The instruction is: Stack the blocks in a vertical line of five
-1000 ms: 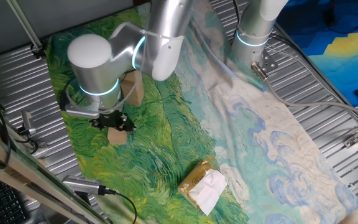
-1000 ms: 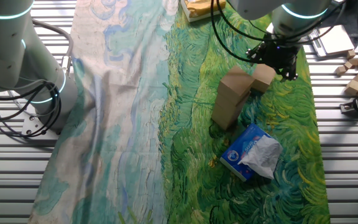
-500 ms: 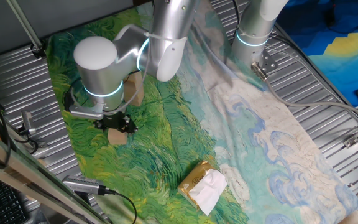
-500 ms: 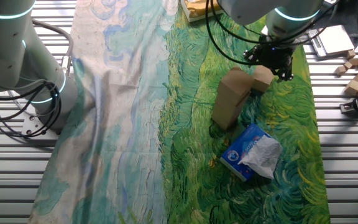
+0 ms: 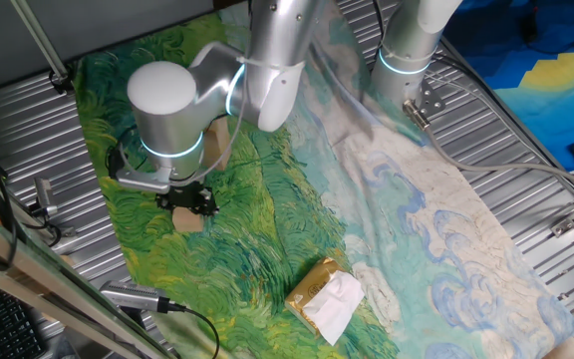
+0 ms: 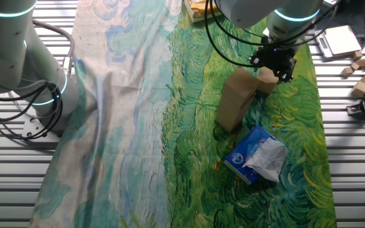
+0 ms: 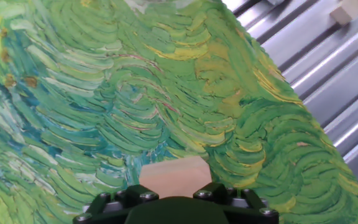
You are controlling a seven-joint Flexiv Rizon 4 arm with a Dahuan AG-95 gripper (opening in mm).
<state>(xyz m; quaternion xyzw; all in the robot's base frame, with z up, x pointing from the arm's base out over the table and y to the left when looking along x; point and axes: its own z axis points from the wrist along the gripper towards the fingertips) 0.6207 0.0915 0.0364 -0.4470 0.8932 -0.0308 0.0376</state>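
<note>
the tool has shifted a little toward the stacked blocks.

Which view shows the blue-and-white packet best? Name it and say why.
The other fixed view: the blue-and-white packet lies whole and unobstructed on the green cloth, near the block stack. One fixed view shows none of it; the arm fills that area. The hand view shows cloth, blocks and ribbed metal tabletop.

Directly below the matt black metal gripper, studded with shiny screw heads, sits a smooth, matt, light tan wooden cube. Beneath both spreads a soft green cloth printed with painterly brushstrokes. Beyond its edge lies ribbed, glossy grey metal tabletop.
</note>
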